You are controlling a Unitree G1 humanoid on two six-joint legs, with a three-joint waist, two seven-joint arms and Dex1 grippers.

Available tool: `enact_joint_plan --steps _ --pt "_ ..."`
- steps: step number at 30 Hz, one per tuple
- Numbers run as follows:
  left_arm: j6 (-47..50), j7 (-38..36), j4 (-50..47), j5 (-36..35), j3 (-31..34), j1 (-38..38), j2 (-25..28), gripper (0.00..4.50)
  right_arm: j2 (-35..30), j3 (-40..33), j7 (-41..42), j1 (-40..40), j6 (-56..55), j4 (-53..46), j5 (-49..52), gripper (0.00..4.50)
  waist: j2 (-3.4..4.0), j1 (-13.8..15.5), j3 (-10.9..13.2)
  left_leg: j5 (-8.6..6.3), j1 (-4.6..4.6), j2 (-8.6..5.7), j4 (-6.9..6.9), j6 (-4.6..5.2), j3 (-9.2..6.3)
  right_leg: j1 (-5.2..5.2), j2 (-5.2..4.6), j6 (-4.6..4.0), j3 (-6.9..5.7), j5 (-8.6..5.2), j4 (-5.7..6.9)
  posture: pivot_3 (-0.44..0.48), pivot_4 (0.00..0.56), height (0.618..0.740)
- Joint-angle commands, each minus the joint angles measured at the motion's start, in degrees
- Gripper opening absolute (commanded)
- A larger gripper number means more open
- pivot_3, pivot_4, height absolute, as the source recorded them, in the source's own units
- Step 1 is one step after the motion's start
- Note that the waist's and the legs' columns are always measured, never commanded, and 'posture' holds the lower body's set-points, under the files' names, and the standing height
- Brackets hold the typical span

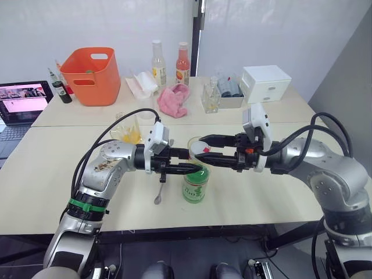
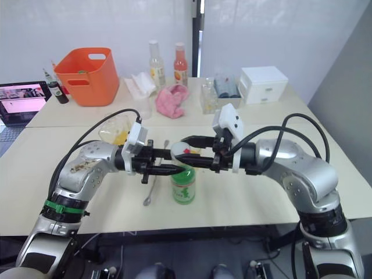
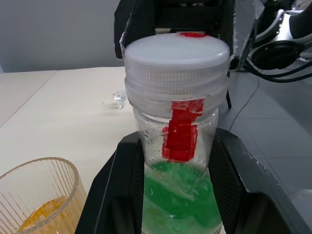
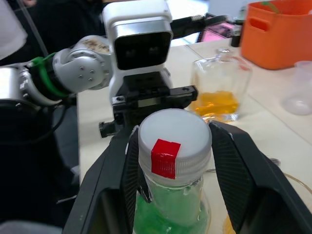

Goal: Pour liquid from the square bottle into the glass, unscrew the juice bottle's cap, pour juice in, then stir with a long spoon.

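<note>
Juice bottle [image 1: 195, 185] stands upright near the table's [image 1: 52, 168] front edge, its neck clamped between the left gripper's [image 1: 195, 168] fingers. Right gripper [image 1: 200, 152] straddles the white cap [image 4: 174, 138], fingers closed on it; the square bottle [image 4: 220, 89] sits far-left behind

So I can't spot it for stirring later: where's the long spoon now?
In the left eye view, the long spoon lies flat on the table, under the left gripper and just left of the juice bottle.
</note>
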Motion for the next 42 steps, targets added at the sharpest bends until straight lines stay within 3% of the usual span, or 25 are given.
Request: enact_joint_plan --steps 1,4,10,12,17,18,28,32,41,42 --pt "0.2 -0.3 -1.6 0.7 -0.7 -0.1 0.3 1.42 0.8 4.4 14.0 -5.6 -5.8 7.9 -3.1 1.7 0.0 0.0 0.0 0.0 0.0 0.0 0.0 0.0 0.0 0.01 0.0 0.0 -0.02 0.0 0.0 0.0 0.15 0.74" --pt "0.6 -0.2 -2.0 0.6 -0.8 -0.3 0.3 1.42 1.4 7.4 22.6 -9.8 -9.9 16.4 -7.3 1.7 0.0 0.0 0.0 0.01 0.0 0.0 0.01 0.0 0.0 0.02 0.0 0.0 -0.01 0.0 0.02 0.0 0.15 0.74" --pt "1.7 0.3 -3.2 0.3 -0.9 -0.5 0.5 1.42 4.1 7.3 27.4 -14.8 -12.3 23.2 -10.9 1.7 0.0 0.0 0.0 0.02 0.0 0.02 0.01 -0.04 0.0 0.02 0.0 0.0 -0.03 0.0 0.13 0.0 0.15 0.74" --pt "1.9 0.3 -3.2 0.3 -0.9 -0.6 0.4 1.42 4.2 5.9 27.2 -15.3 -10.8 22.8 -10.1 2.76 0.0 0.1 0.0 0.03 0.0 0.04 0.01 -0.05 0.0 0.02 0.0 0.0 -0.04 0.0 0.13 0.0 0.15 0.74" --pt "2.3 0.5 -3.1 0.3 -0.9 -0.8 0.3 1.42 3.0 0.0 23.2 -14.5 -3.9 16.0 -4.8 4.4 0.0 0.2 0.0 0.04 -0.08 0.05 0.01 -0.07 -0.01 -0.05 0.0 0.0 -0.05 0.0 0.13 0.0 0.15 0.74" --pt "2.3 0.5 -3.0 0.4 -0.9 -0.8 0.3 1.42 2.4 -1.9 20.5 -13.2 -1.9 12.5 -3.6 4.46 0.0 0.2 0.0 0.04 -0.11 0.05 0.01 -0.07 -0.01 -0.06 0.0 0.0 -0.06 0.0 0.12 0.0 0.15 0.74" --pt "1.5 0.9 -1.7 0.7 -0.8 -0.9 -0.1 1.42 4.4 -10.1 -15.5 -0.6 19.2 -17.7 1.8 4.46 0.0 0.2 0.0 0.08 -0.19 0.09 0.04 -0.14 -0.08 -0.08 -0.04 0.0 -0.2 0.01 0.16 0.0 0.15 0.74" --pt "1.2 0.7 -1.4 0.8 -0.9 -0.9 -0.3 1.42 7.7 -12.0 -27.8 1.0 26.6 -22.9 3.0 4.46 0.0 0.2 0.0 0.07 -0.21 0.06 0.07 -0.13 -0.1 -0.06 -0.06 0.0 -0.21 0.01 0.14 0.0 0.15 0.74" --pt "1.0 0.2 -0.9 1.0 -1.4 -1.3 -0.7 1.42 12.6 -14.8 -38.3 1.9 32.6 -26.8 8.6 4.46 0.0 0.2 0.0 0.06 -0.21 0.03 0.08 -0.1 -0.11 -0.06 -0.06 0.0 -0.23 0.01 0.15 0.0 0.15 0.74" --pt "1.0 0.2 -0.9 1.0 -1.4 -1.4 -0.8 1.42 12.7 -14.8 -38.8 2.0 32.7 -26.8 9.0 3.93 0.0 0.2 0.0 0.06 -0.21 0.02 0.08 -0.1 -0.11 -0.05 -0.06 0.0 -0.23 0.01 0.14 0.0 0.15 0.74"
